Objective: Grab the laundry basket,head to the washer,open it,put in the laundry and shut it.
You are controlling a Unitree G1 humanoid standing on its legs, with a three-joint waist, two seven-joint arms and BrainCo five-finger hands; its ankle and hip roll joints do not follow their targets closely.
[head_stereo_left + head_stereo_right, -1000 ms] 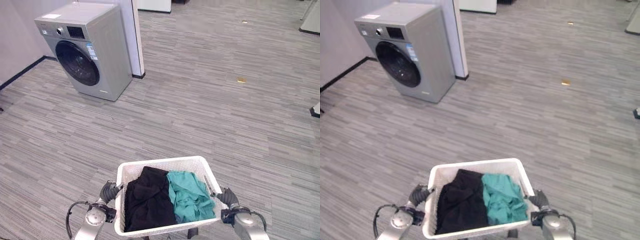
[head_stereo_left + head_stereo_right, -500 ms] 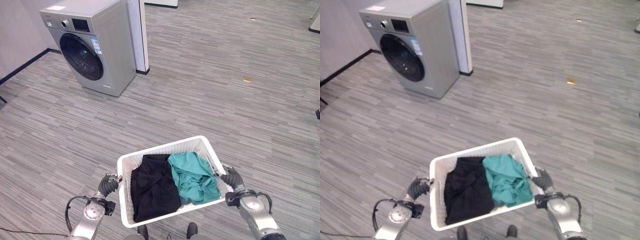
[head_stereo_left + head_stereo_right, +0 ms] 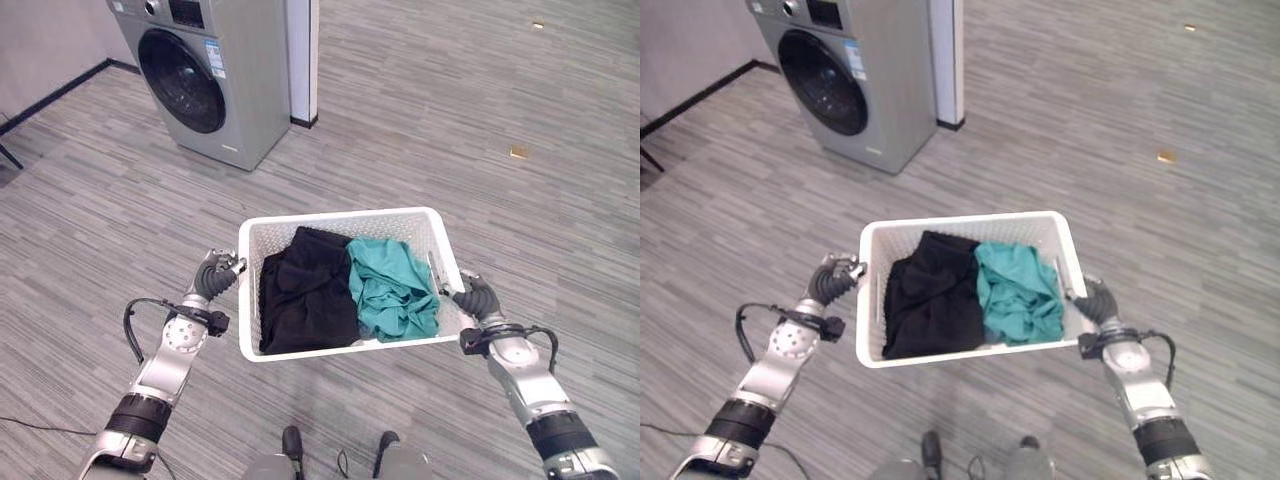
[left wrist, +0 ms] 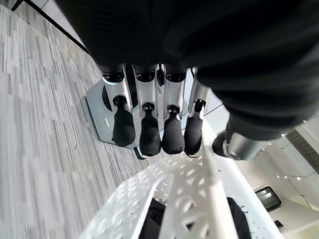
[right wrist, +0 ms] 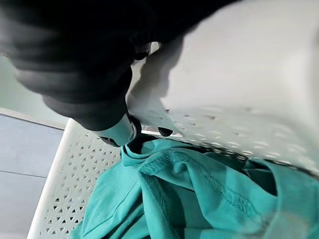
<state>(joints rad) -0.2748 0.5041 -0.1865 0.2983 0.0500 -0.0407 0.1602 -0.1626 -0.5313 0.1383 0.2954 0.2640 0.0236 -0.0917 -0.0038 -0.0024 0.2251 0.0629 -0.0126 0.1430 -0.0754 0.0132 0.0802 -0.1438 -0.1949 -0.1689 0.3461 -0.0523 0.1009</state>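
Far left and ahead, against the wall: grey washer (image 3: 215, 75) with round dark door (image 3: 182, 82) closed, standing on the floor (image 3: 420, 130). Just to its right, a white post (image 3: 302, 60).

Nearer, at the left side of the basket: left hand (image 3: 215, 277), fingers (image 4: 149, 134) curled over the left rim, thumb on the other side of that rim, so closed on the basket. Seen from the left wrist: dark tips bent down over the white perforated edge.

In the middle, carried above the floor between both hands: white basket (image 3: 250, 260), long side across. Inside, black cloth (image 3: 305, 292) in the left half, teal cloth (image 3: 392, 288) in the right half, touching each other.

At the right side: right hand (image 3: 478, 300) at the right rim. From the right wrist, thumb (image 5: 117, 130) pressed inside the wall, beside the teal cloth, palm against the outside; closed on the basket as well.

Further right on the floor, well apart: a small yellowish scrap (image 3: 518, 152).
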